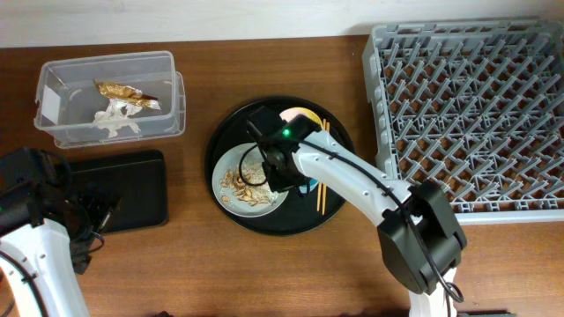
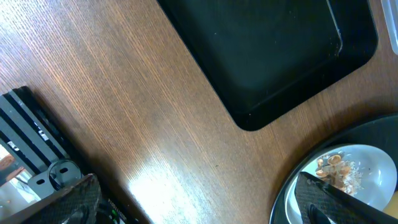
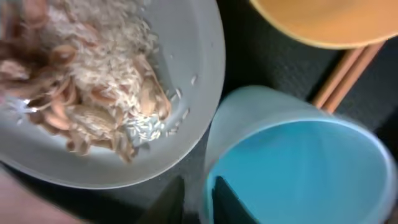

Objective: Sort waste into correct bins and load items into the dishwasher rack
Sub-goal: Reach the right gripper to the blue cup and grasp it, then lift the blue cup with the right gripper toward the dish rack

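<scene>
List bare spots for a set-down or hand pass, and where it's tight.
Free: wooden table in front of the large round black tray, and between it and the clear rectangular plastic tub; the shallow black rectangular tray is bare. Crowded: the round tray, right gripper on the small light-blue cup.

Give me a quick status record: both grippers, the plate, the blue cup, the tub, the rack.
left gripper: open, empty, over the table beside black rectangular tray
right gripper: appears shut on light-blue cup wall, one finger inside
plate: on round black tray, food scraps on it
yellow bowl, chopsticks: on the same tray, beside the cup
clear tub: holds tissue and gold wrapper
dishwasher rack: no items visible in it
</scene>
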Robot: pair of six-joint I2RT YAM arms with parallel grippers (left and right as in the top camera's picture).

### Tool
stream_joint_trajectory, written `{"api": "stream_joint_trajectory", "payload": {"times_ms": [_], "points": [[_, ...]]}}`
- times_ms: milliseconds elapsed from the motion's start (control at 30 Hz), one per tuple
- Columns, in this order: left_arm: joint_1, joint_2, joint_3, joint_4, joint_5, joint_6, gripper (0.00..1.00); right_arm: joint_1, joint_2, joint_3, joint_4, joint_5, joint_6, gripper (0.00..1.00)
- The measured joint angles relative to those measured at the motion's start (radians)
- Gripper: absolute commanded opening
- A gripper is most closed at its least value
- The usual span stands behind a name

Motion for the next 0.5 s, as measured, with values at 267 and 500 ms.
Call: {"api": "stream_joint_trajectory", "payload": {"times_ms": [267, 500], "points": [[0.0, 0.0, 0.0, 0.0, 0.0, 0.0, 0.99, -0.003, -0.008, 0.28, -0.25, 0.0, -0.003, 0.22], [0.0, 0.0, 0.0, 0.0, 0.0, 0.0, 0.99, -0.012, -0.042, 0.354, -0.283, 0.0, -0.011, 0.61]]}}
